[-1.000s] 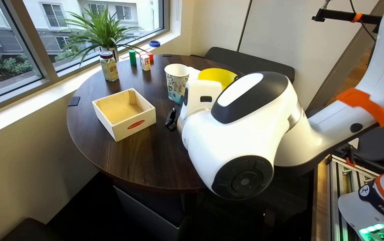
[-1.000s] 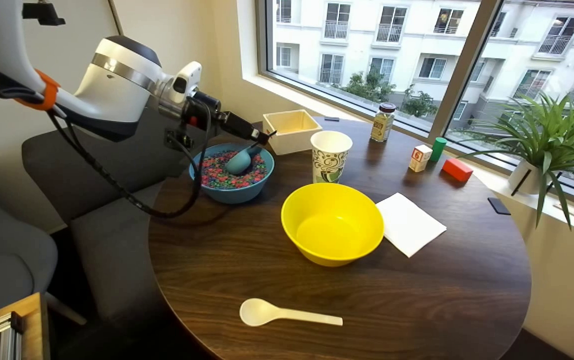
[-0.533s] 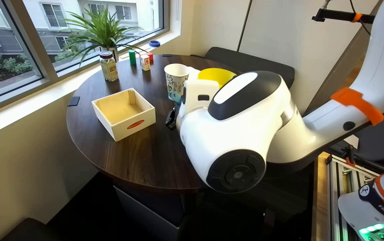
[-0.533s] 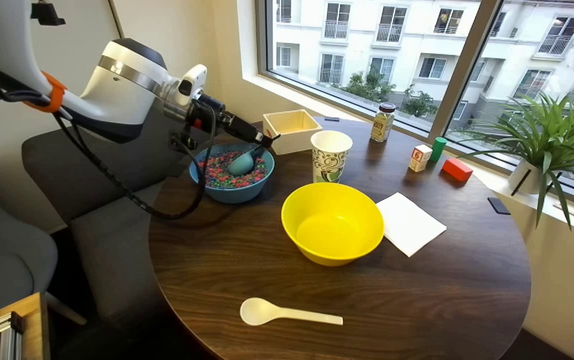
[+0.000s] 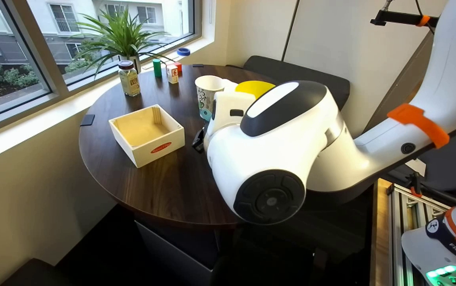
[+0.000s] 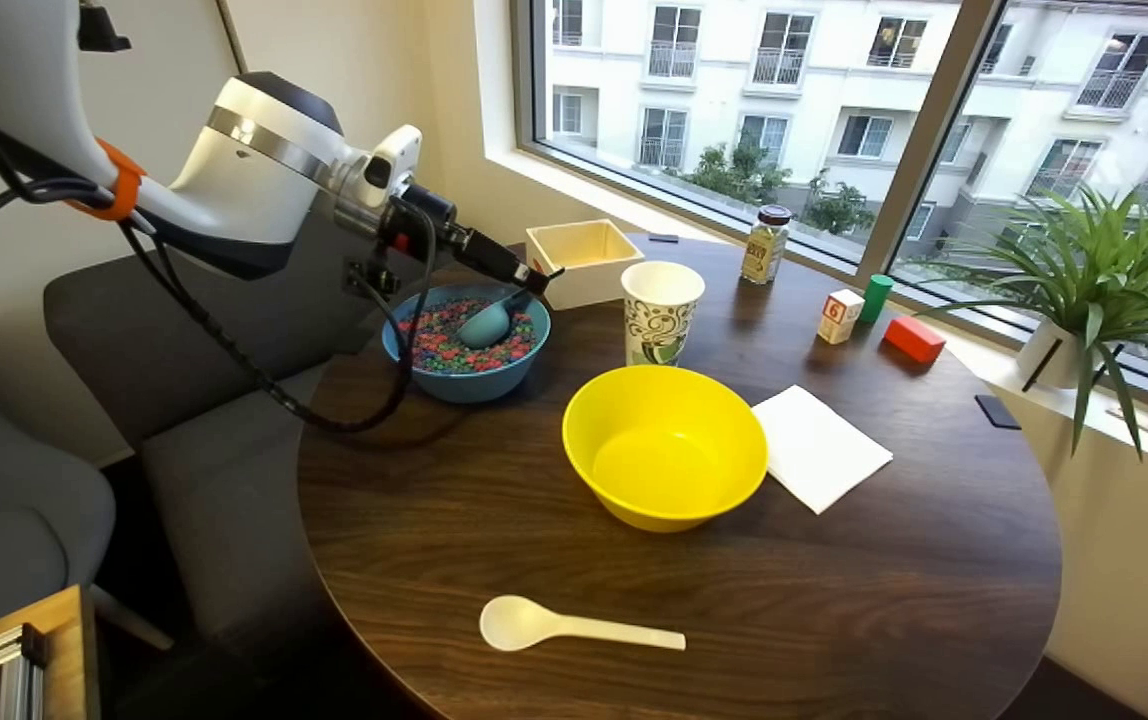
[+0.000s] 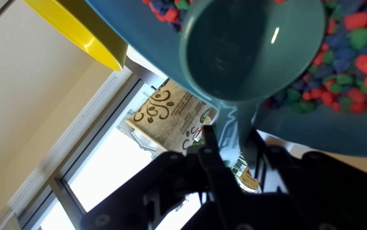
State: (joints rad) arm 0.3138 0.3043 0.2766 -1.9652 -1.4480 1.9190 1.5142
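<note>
Two black fingers [image 7: 209, 140] hold the blue-green scoop [image 7: 250, 70] tight by its handle, and just past their tips its round end is over the blue bowl [image 7: 314, 135], maybe touching the colored bits [image 7: 343, 62].

Scoop [image 7: 255, 49] glossy plastic; bits [image 7: 343, 64] rough, matt; tabletop [image 6: 784, 585] smooth wood.

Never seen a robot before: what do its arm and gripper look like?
The glossy white, rounded robot arm has black panels, a silver metal ring and bright orange straps. Black cables loop from it. Its white base bears a black band lettered FRANKA and green lights. The angular black gripper has two slim fingers.
</note>
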